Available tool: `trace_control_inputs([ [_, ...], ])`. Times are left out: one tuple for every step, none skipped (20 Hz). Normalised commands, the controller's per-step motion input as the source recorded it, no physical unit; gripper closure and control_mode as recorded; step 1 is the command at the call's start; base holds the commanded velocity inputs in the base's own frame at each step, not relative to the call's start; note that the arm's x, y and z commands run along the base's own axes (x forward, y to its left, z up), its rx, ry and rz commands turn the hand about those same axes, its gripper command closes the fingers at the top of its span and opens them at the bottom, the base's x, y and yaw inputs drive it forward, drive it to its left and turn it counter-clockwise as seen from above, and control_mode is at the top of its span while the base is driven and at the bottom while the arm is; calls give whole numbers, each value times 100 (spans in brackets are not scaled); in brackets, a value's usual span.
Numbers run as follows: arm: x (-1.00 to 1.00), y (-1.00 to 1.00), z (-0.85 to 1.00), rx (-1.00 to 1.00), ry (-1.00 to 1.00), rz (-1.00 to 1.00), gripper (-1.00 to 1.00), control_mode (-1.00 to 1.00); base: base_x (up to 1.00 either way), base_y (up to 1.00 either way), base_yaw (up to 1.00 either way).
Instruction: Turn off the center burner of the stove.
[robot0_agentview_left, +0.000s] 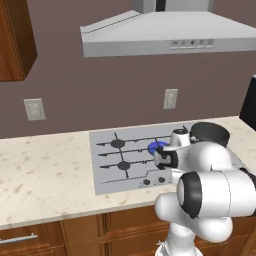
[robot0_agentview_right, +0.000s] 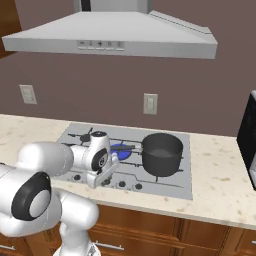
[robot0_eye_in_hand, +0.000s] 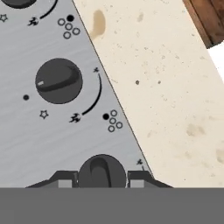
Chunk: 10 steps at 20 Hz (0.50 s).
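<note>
The stove (robot0_agentview_left: 107, 172) (robot0_agentview_right: 167, 189) is a light-grey cooktop set in a speckled counter. Its center burner (robot0_agentview_left: 156, 146) (robot0_agentview_right: 119, 148) shows bright blue, partly behind my hand. My gripper (robot0_agentview_right: 101, 182) (robot0_eye_in_hand: 102, 179) reaches down onto the front row of black knobs. In the hand view a round black knob (robot0_eye_in_hand: 102, 171) sits between the two dark fingertips (robot0_eye_in_hand: 65, 179), which press against its sides. A second knob (robot0_eye_in_hand: 58, 81) lies further along the row.
A black pot (robot0_agentview_right: 161, 152) (robot0_agentview_left: 210, 132) stands on the stove's right side, its handle reaching toward the blue burner. The grey range hood (robot0_agentview_left: 170, 32) hangs overhead. A dark appliance (robot0_agentview_right: 247, 140) stands at the counter's right end. Beige counter (robot0_eye_in_hand: 175, 87) borders the knob row.
</note>
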Motion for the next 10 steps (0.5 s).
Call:
trace_control_inputs([
  [0, -4, -6, -1, -1, -41, 100, -100, 0, 0, 0],
  [0, -3, -6, -1, -2, -41, 100, -100, 0, 0, 0],
  [-11, 0, -9, -1, -3, -41, 100, -100, 0, 0, 0],
  [-19, 0, -9, 0, -5, -41, 100, -100, 0, 0, 0],
  [-22, 0, -9, -1, -6, -41, 100, -100, 0, 0, 0],
  [-20, 0, -7, -1, -7, -41, 100, -100, 0, 0, 0],
  [-14, 0, -6, 0, -7, -41, 100, -100, 0, 0, 0],
  [-14, 0, -4, -1, -9, -41, 100, -100, 0, 0, 0],
  [-14, 0, -6, -1, -8, -42, 100, -100, 0, 0, 0],
  [-14, 0, -4, 0, -9, -42, 100, -100, 0, 0, 0],
])
